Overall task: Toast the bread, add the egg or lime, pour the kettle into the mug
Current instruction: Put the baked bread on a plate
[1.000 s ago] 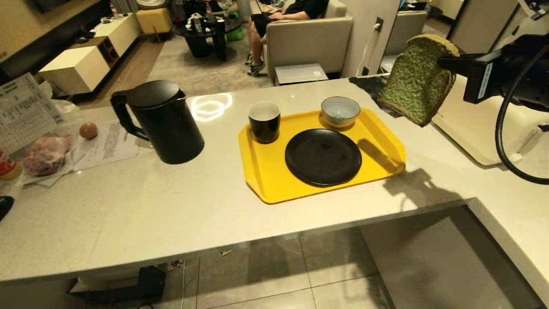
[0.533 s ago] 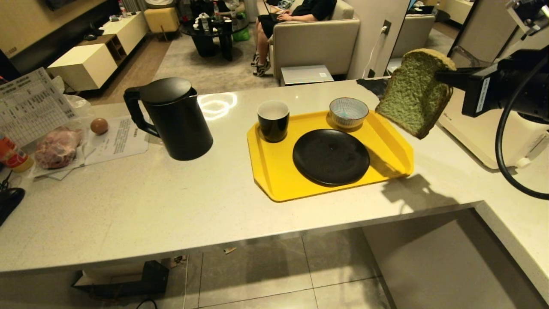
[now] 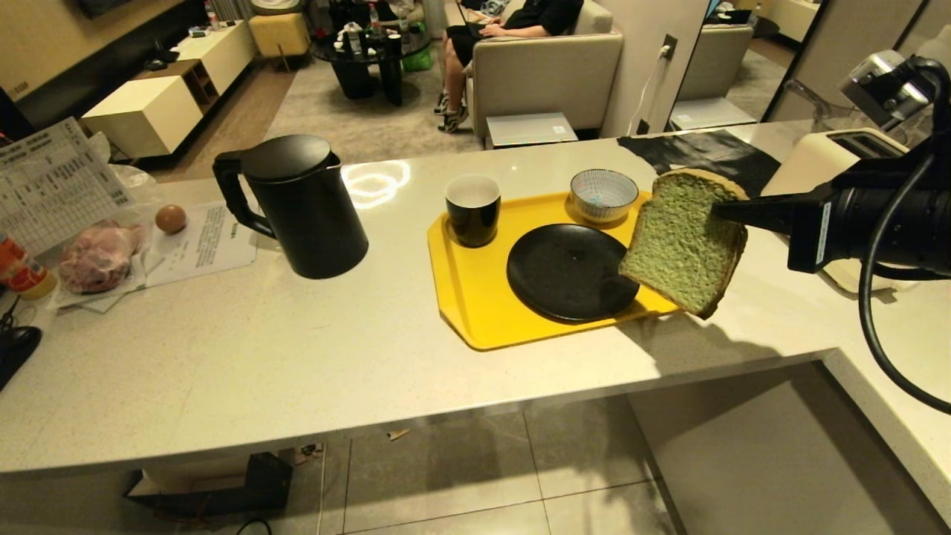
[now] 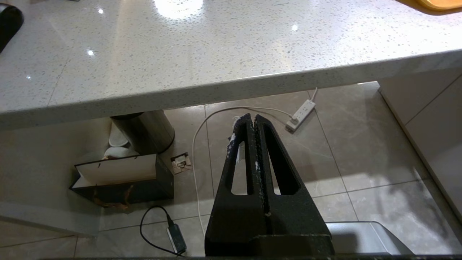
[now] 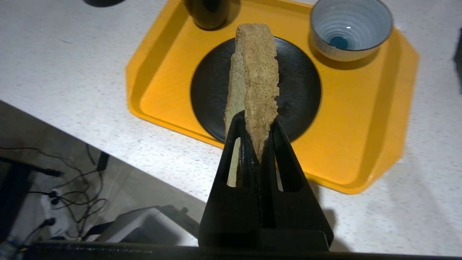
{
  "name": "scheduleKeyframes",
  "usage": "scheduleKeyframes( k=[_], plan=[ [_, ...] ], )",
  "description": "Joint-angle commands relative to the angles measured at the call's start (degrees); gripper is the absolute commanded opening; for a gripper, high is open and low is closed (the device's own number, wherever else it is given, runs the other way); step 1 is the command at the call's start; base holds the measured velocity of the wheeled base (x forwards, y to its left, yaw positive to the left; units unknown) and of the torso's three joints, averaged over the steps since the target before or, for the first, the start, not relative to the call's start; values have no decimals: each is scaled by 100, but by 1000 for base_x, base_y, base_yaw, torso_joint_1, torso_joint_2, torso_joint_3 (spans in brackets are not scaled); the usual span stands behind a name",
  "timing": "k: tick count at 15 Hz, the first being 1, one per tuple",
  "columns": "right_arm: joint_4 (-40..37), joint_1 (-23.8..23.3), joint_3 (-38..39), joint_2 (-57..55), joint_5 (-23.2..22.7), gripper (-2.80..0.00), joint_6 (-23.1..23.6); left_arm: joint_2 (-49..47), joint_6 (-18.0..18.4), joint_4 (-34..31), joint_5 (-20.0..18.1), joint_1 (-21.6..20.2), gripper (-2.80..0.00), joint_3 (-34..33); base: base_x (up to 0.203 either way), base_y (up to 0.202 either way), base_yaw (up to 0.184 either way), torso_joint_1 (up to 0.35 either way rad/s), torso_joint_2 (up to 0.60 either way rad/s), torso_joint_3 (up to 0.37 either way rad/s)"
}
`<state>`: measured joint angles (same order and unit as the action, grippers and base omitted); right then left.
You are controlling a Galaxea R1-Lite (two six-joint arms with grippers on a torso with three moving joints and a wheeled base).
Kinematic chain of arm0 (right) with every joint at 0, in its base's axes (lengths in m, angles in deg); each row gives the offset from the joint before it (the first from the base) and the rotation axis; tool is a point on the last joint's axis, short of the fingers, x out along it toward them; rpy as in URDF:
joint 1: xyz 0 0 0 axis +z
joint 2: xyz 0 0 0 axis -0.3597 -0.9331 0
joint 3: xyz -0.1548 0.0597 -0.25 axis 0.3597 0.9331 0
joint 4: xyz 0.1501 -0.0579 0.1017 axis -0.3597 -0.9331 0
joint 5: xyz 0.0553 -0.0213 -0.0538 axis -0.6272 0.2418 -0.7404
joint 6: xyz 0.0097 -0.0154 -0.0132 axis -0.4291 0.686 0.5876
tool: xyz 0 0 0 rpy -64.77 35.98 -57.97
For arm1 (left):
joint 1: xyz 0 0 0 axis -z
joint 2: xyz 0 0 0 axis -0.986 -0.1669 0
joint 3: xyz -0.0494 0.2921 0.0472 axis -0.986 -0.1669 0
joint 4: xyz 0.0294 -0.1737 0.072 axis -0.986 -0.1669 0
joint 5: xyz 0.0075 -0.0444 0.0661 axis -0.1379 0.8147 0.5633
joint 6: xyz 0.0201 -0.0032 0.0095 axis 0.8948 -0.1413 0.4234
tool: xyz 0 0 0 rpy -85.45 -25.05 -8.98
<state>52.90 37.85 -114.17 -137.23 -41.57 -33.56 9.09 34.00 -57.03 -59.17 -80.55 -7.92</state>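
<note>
Bread (image 3: 682, 249) is what I'm carrying right now: one pale green slice pinched by its crust edge in my right gripper (image 3: 724, 215), whose fingers are closed tight on it with the crumb squeezed between them. It hangs in the air above the right end of the yellow tray (image 3: 475, 312), over the rim of the black plate (image 3: 568, 271) and not touching either. From the head view its broad face is turned toward me, tilted, with the domed top uppermost near the fingers and a lower corner drooping toward the counter edge. In the right wrist view I see it edge-on, its long axis running straight out from the fingertips across the plate.

I judge the toasting part to be behind me, since the toaster (image 3: 825, 160) sits just behind my arm, though I cannot tell browning from the crumb. Setting the slice on the plate looks like the step in hand.

Left to do: the egg (image 3: 170, 218) lies far off beside the kettle (image 3: 297, 208), and the mug (image 3: 472, 208) on the tray shows a white inside.

My left gripper (image 4: 252, 124) is parked out past the counter edge, fingers pressed together on nothing.
</note>
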Motion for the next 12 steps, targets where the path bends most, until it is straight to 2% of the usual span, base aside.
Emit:
scheduleKeyframes(
  k=[1, 5, 9, 12],
  plan=[
    [4, 184, 6, -29, -15, -280, -104, -4, -1, -8, 0, 7, -280, 0, 0, 0, 0, 0, 0, 0],
    [24, 534, -5, -261, 66, -280, -654, 5, -1, -6, 0, 7, -280, 0, 0, 0, 0, 0, 0, 0],
    [177, 968, -180, -840, 735, -280, -1400, 2, -6, 1, 0, -1, -280, 0, 0, 0, 0, 0, 0, 0],
    [475, 1046, -314, -1283, 949, -280, -1620, -2, -1, -2, 0, 6, -280, 0, 0, 0, 0, 0, 0, 0]
  ],
)
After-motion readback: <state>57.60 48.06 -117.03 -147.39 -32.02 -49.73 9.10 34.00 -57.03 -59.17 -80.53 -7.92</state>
